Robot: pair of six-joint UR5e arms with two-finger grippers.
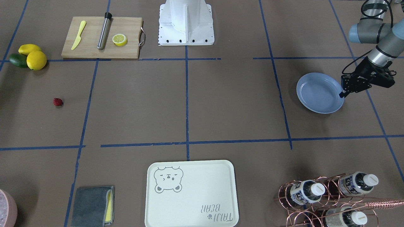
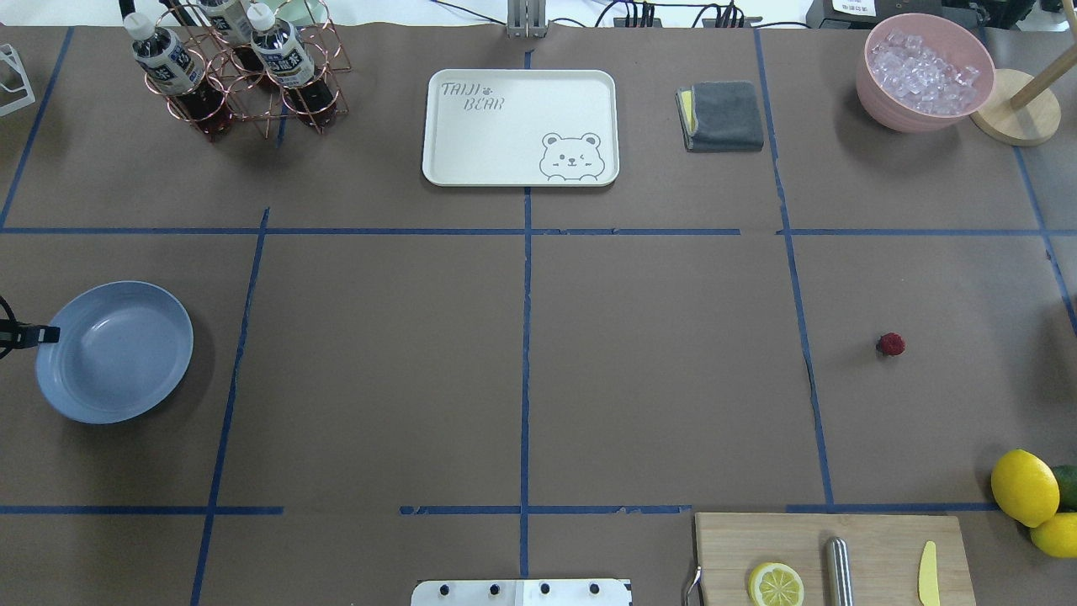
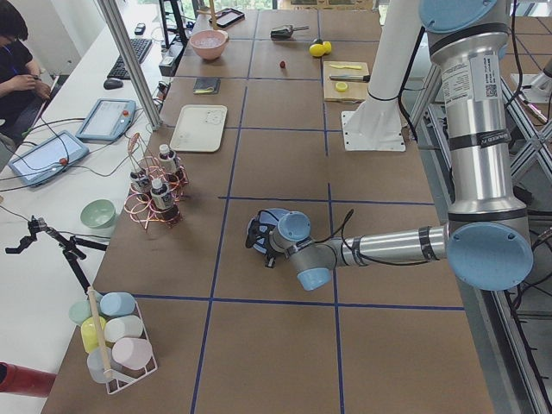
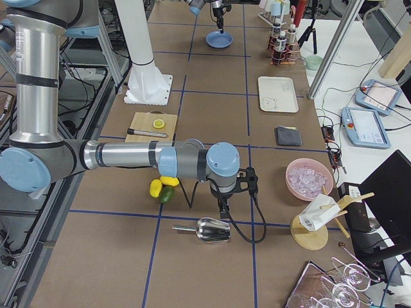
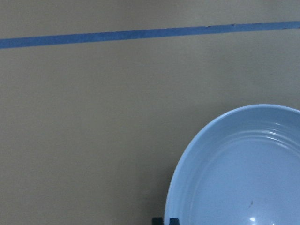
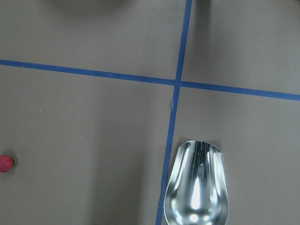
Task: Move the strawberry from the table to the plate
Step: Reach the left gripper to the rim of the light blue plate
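The strawberry (image 1: 57,101) (image 2: 890,343) is a tiny red berry lying alone on the table (image 2: 656,370), far over on the robot's right. It also shows at the left edge of the right wrist view (image 6: 6,163). The light-blue plate (image 1: 318,93) (image 2: 114,352) (image 5: 243,173) is held tilted just off the table on the robot's left side. My left gripper (image 1: 343,93) (image 2: 46,335) (image 5: 165,221) sits at the plate's outer rim, its fingers close together astride the rim. My right gripper (image 4: 222,208) hangs over the table's right end; it is wide open.
A metal scoop (image 6: 197,187) (image 4: 213,229) lies under the right wrist. The cutting board (image 1: 101,37) carries a lemon half, a yellow knife and a metal tube. Lemons (image 1: 36,60) lie near it. A bear tray (image 1: 191,194), a grey cloth (image 1: 91,206), a bottle rack (image 1: 328,198) and an ice bowl (image 2: 925,71) line the far side.
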